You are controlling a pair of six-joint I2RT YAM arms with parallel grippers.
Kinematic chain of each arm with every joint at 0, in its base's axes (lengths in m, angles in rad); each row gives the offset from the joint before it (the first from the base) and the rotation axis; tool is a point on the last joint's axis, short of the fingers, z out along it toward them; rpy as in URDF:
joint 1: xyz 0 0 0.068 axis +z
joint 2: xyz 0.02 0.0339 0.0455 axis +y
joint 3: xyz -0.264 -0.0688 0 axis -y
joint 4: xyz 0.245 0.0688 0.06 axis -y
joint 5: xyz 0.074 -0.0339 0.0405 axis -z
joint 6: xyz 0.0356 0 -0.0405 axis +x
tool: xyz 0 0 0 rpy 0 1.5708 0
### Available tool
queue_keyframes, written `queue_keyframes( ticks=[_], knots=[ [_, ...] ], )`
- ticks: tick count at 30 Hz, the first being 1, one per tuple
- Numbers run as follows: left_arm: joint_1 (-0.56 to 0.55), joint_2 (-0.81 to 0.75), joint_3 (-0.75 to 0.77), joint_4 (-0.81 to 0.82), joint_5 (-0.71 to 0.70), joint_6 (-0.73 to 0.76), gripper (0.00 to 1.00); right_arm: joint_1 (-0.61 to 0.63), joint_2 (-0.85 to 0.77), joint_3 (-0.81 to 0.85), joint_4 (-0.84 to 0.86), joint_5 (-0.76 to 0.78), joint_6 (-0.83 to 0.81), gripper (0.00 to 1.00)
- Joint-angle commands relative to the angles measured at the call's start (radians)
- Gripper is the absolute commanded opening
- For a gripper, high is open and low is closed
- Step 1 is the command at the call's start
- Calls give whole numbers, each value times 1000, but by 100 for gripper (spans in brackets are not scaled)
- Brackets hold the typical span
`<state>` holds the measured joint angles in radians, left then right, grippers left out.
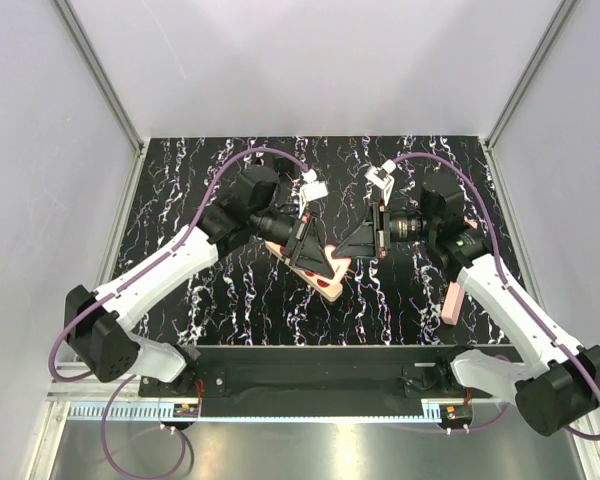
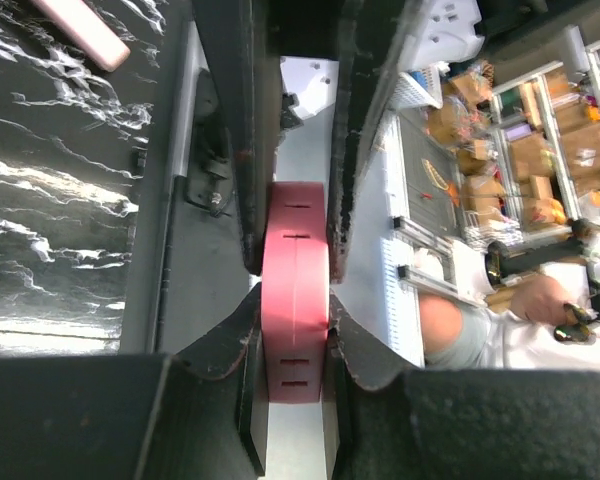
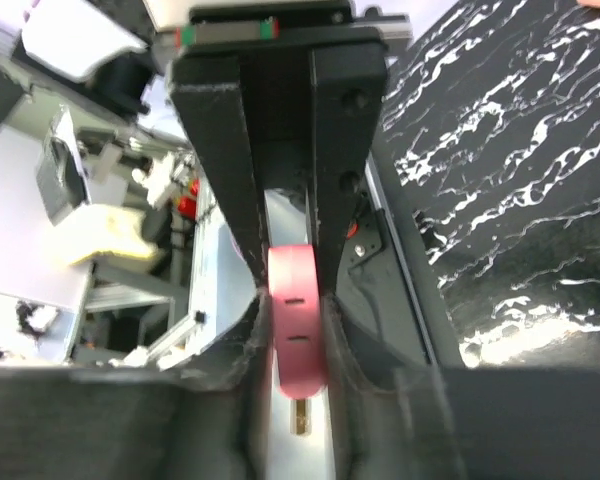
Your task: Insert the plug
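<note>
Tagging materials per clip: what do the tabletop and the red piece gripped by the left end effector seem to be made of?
Tabletop: glossy black sheet with white marble veining, likely printed laminate or vinyl; bright glare patches show. Red piece: seemingly moulded plastic, matte, evenly coloured, with crisp rectangular slots.

Red slotted piece [image 3: 298,345] between dark fingers [image 3: 238,338]

Black white-veined table [image 1: 180,190], 1 pink bar [image 1: 451,301] lying flat on it — near the right edge
</note>
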<state>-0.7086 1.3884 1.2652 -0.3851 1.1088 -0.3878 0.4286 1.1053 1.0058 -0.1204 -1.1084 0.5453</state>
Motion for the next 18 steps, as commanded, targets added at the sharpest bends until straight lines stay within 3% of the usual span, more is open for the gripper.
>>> queue_keyframes(
  ticks=[1, 2, 4, 10, 13, 18],
  knots=[
    [-9, 3, 49, 34, 43, 18, 2, 13, 21, 8, 2, 7, -7, 8],
    [-8, 6, 60, 29, 36, 17, 8, 13, 22, 7, 2, 18, -7, 2],
    [-3, 14, 71, 23, 4, 12, 35, 12, 15, 4, -1, 36, -5, 0],
    [29, 6, 85, 22, -84, 18, 77, -11, 13, 37, -53, 229, -5, 0],
    [40, -5, 66, 41, -115, 6, 87, -31, 18, 79, -65, 306, 11, 0],
    [80, -46, 7, 141, -150, -37, 93, -33, 33, 106, -61, 384, 41, 0]
  ],
)
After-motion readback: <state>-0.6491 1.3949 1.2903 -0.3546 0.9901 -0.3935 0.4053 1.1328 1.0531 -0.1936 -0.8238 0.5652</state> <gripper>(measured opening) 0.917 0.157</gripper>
